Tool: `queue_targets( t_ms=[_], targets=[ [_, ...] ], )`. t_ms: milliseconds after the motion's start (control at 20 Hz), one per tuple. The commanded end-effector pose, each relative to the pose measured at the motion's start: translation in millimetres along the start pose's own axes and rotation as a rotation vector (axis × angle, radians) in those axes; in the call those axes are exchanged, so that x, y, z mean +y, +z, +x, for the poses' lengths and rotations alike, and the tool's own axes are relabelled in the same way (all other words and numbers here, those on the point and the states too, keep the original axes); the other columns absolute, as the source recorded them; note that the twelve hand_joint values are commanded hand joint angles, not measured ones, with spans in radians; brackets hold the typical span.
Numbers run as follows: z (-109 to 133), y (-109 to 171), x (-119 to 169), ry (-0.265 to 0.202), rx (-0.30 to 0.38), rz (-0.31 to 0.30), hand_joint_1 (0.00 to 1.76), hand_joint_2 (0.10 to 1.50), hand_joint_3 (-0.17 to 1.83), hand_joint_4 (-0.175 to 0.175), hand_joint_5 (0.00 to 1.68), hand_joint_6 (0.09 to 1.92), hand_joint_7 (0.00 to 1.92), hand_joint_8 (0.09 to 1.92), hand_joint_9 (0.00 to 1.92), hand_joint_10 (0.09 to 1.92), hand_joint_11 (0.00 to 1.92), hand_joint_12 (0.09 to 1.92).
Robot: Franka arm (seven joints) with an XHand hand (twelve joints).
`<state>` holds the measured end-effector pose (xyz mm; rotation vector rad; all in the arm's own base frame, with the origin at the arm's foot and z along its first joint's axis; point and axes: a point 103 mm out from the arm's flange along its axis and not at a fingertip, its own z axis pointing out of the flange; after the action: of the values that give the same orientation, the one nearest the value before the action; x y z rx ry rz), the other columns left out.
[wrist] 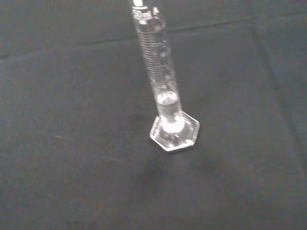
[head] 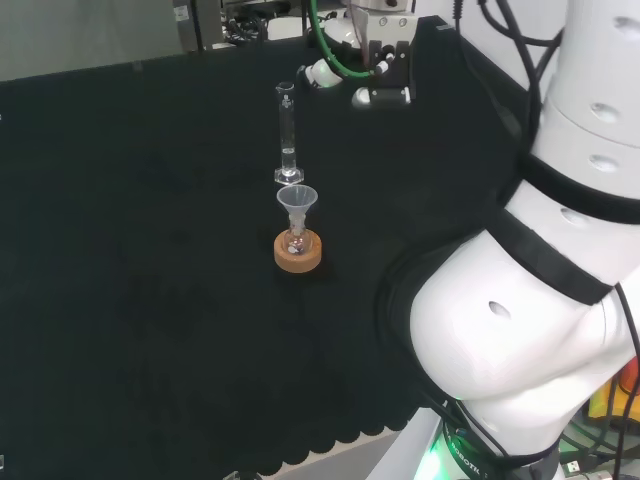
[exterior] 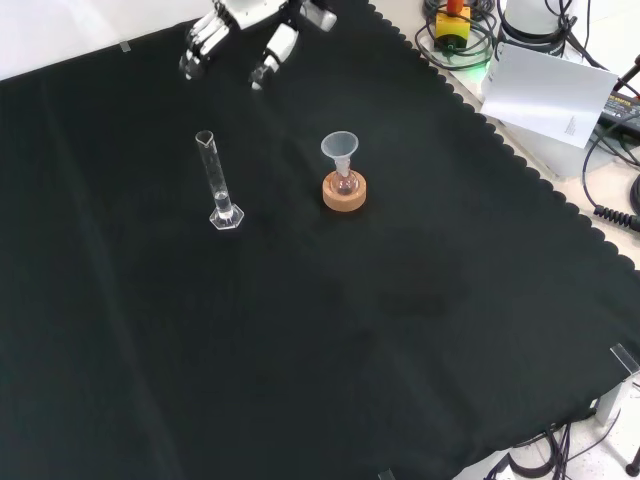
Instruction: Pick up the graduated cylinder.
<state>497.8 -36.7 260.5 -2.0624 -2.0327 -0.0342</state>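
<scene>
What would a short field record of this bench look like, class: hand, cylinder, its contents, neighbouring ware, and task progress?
hand: hand above the cloth's far edge in the front view, fingers relaxed, holding nothing
cylinder: graduated cylinder upright on its hexagonal base, untouched
contents: a little clear liquid at the bottom
neighbour: funnel in a small flask on a cork ring, apart from the cylinder
progress: not yet grasped

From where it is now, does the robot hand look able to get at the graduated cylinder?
Probably yes. The robot hand hangs apart from the upright graduated cylinder, with bare cloth between them. The funnel on its cork ring stands off to the side.
</scene>
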Motion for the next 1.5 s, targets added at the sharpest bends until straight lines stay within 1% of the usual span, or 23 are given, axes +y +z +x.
queue_targets(
  t_ms=[50,250,400,550,700,800,1000,1250,1500],
  targets=[
    [-28.7,64.2,72.2,-0.014,0.151,-0.040,0.67,1.15,-0.13,-0.056,0.28,0.09,0.11,0.64,0.37,0.68,0.18,1.38],
    [-35.2,73.6,76.5,-0.016,0.182,-0.057,0.69,1.14,-0.15,-0.058,0.29,0.09,0.13,0.65,0.37,0.68,0.19,1.38],
    [-41.1,79.2,79.3,-0.030,0.232,-0.065,0.71,1.14,-0.16,-0.060,0.30,0.09,0.13,0.66,0.37,0.68,0.19,1.37],
    [-45.5,86.3,80.9,-0.075,0.267,-0.076,0.73,1.12,-0.17,-0.061,0.30,0.09,0.13,0.66,0.38,0.68,0.19,1.37],
    [-47.0,94.8,80.4,-0.138,0.289,-0.095,0.77,1.09,-0.17,-0.062,0.32,0.09,0.16,0.67,0.41,0.68,0.20,1.37],
    [-46.1,102.5,79.9,-0.177,0.315,-0.083,0.81,1.07,-0.17,-0.064,0.36,0.09,0.19,0.67,0.45,0.67,0.22,1.36],
    [-44.6,119.8,78.3,-0.247,0.389,-0.049,0.86,1.05,-0.17,-0.065,0.39,0.09,0.21,0.67,0.48,0.66,0.24,1.35],
    [-42.1,136.7,77.8,-0.282,0.454,-0.040,0.91,1.04,-0.17,-0.064,0.39,0.09,0.20,0.66,0.46,0.64,0.25,1.34],
    [-36.8,142.4,80.9,-0.321,0.506,-0.057,0.94,1.02,-0.17,-0.062,0.40,0.09,0.21,0.66,0.48,0.64,0.26,1.33]
  ],
)
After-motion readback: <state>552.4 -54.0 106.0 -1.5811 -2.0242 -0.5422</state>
